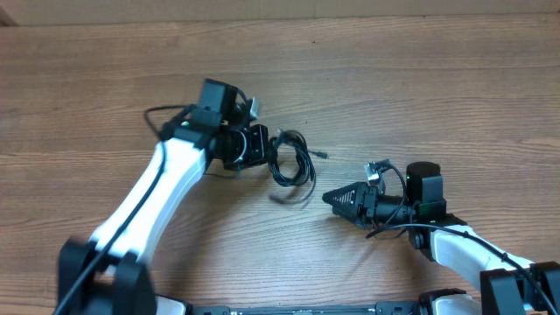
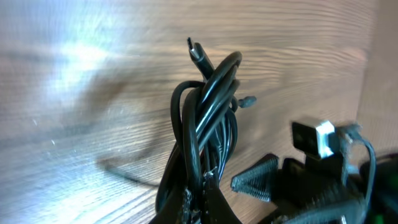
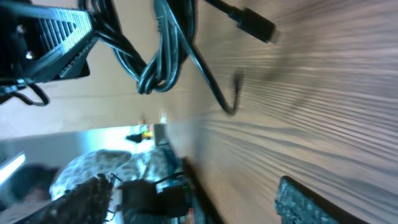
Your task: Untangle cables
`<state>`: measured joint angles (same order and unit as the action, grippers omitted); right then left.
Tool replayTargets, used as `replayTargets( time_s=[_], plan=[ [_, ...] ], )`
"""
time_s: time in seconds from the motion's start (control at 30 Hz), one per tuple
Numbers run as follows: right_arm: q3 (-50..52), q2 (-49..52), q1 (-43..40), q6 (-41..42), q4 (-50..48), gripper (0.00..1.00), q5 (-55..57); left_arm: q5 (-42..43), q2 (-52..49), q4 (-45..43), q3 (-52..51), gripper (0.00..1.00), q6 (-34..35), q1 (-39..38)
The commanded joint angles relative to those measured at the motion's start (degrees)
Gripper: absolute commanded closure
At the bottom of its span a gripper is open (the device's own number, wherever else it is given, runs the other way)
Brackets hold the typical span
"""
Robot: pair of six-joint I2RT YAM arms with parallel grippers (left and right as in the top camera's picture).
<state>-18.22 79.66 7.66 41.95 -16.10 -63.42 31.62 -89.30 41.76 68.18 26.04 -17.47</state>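
Here the left gripper (image 1: 265, 147) pinches the cables (image 1: 293, 159), a bundle just ahead of the spread right gripper (image 1: 331, 198).

Wood grain, glossy cords, matt plastic.
The table (image 1: 420, 87) was pale wood-grain, smooth, with a soft sheen under the light. The cables (image 2: 205, 118) were black, with a smooth, glossy jacket that caught highlights; one plug tip (image 2: 196, 50) had a dull metallic glint. The right gripper (image 1: 331, 197) had matt black fingers (image 2: 258, 179) with a ribbed, rough texture. The left arm (image 1: 166, 188) wore smooth white plastic shells.
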Motion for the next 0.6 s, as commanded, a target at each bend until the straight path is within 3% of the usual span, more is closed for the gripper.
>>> replayTargets(
  time_s=[0.0,0.13,0.3,0.57],
  plan=[
    [-1.4,-1.0,0.5,3.5,-4.3,0.21,-6.1,-0.5,6.4,1.5,1.6,0.96,-10.7,0.1],
    [-1.4,-2.0,0.5,11.5,-12.6,0.21,-5.3,-0.6,10.6,3.0,1.6,0.96,-7.5,0.1],
    [-1.4,-2.1,3.3,26.0,-21.9,0.24,-1.7,-0.6,10.8,4.0,1.6,0.96,8.2,0.1],
    [-1.4,-2.1,15.3,37.0,-23.9,0.25,11.8,-8.8,10.7,7.4,1.6,0.96,21.1,0.1]
  ],
)
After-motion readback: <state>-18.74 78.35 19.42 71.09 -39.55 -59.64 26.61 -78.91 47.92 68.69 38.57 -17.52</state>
